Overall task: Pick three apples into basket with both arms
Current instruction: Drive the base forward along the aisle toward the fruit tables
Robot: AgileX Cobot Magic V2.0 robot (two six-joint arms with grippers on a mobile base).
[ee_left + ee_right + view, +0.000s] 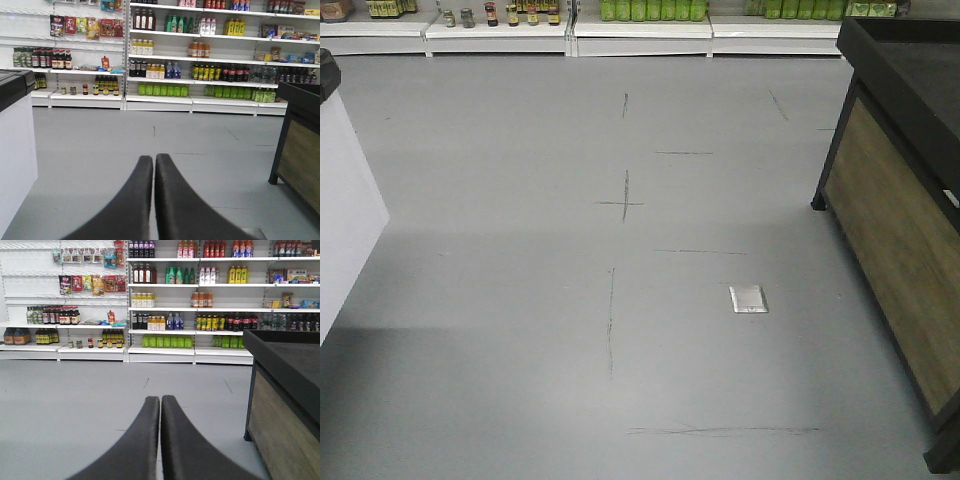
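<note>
Black left hand (154,158) and black right hand (160,399): both closed, fingers pressed together, gripping nothing. I'm facing the smooth grey floor (520,260), with white bottle-stocked shelves (165,347) beyond.

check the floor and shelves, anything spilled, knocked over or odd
Nothing looks spilled or toppled. The grey floor carries thin dark line marks, likely scuffs or position marks, and one small silver plate set into it. Bottles on the shelves stand in tidy rows.
</note>
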